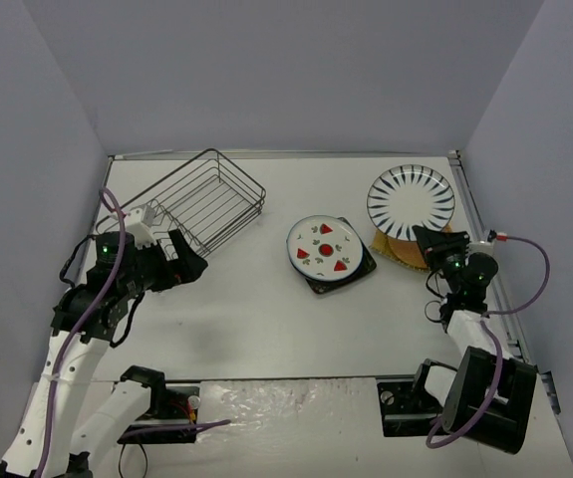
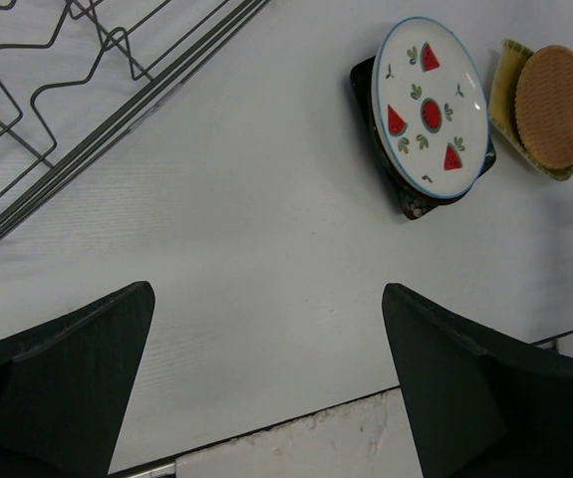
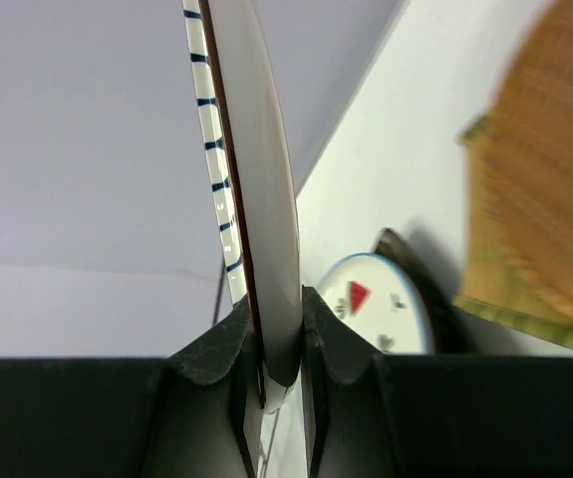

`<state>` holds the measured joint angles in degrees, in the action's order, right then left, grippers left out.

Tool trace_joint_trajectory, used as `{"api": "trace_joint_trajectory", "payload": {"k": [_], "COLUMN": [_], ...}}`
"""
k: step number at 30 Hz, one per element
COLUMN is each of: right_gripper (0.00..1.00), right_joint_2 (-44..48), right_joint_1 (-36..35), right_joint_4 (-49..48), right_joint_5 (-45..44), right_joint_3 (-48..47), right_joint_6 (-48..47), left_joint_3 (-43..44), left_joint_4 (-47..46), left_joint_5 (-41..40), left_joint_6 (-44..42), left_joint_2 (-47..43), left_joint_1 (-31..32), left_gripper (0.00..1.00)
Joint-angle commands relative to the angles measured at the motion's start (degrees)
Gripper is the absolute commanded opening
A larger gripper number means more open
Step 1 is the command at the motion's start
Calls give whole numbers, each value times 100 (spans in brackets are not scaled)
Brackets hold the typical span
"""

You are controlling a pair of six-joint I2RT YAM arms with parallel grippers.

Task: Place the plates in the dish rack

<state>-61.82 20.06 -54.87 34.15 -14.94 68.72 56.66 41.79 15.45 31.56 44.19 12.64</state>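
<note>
My right gripper (image 1: pixel 433 242) (image 3: pixel 278 334) is shut on the near rim of the black-striped plate (image 1: pixel 411 199) (image 3: pixel 214 179) and holds it tilted up above the orange-tan plate (image 1: pixel 406 256) (image 3: pixel 555 199). The striped plate's pale underside and red-brown edge (image 3: pixel 264 179) show between the same fingers. The fruit-motif plate (image 1: pixel 324 246) (image 2: pixel 432 105) rests on the dark square plate (image 1: pixel 354 273) (image 2: pixel 366 85) mid-table. The wire dish rack (image 1: pixel 201 204) (image 2: pixel 47 110) stands at the far left. My left gripper (image 1: pixel 188 267) (image 2: pixel 268 299) is open and empty beside the rack's near corner.
A yellow-green square piece (image 2: pixel 510 70) lies under the orange-tan plate. Grey walls close in the table on the left, back and right. The table's near edge (image 2: pixel 296 423) runs just below my left fingers.
</note>
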Motion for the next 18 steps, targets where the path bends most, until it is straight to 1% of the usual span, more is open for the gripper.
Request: {"api": "trace_joint_trajectory", "payload": {"k": [1, 2, 3, 4, 7, 11, 14, 18], "right_gripper": [0, 0, 0, 0, 0, 0, 0, 0], "right_joint_2": [171, 145, 144, 88, 8, -178, -427, -678], "right_joint_1": [-394, -565, -573, -757, -1199, -1538, -1927, -2227], "right_joint_4": [-1055, -918, -803, -685, -387, -206, -170, -313], "right_joint_5": [845, 973, 980, 1180, 1379, 1702, 1948, 2145], "right_joint_3": [-885, -963, -1050, -1182, -1499, -1795, -2055, -2281], "right_joint_6": [151, 142, 116, 99, 98, 112, 220, 396], "left_joint_3": [468, 502, 504, 560, 686, 799, 978, 1268], "left_joint_4": [-949, -1188, -1325, -1587, -2067, -2596, -3074, -3244], "left_joint_5": [403, 473, 569, 741, 972, 1142, 1142, 1071], "left_joint_6": [602, 756, 764, 972, 1189, 1483, 1589, 1476], "left_joint_2": [219, 322, 327, 495, 736, 1095, 1407, 1852], "left_joint_1": [28, 36, 36, 52, 102, 273, 628, 985], "left_gripper": [97, 97, 97, 97, 97, 97, 97, 97]}}
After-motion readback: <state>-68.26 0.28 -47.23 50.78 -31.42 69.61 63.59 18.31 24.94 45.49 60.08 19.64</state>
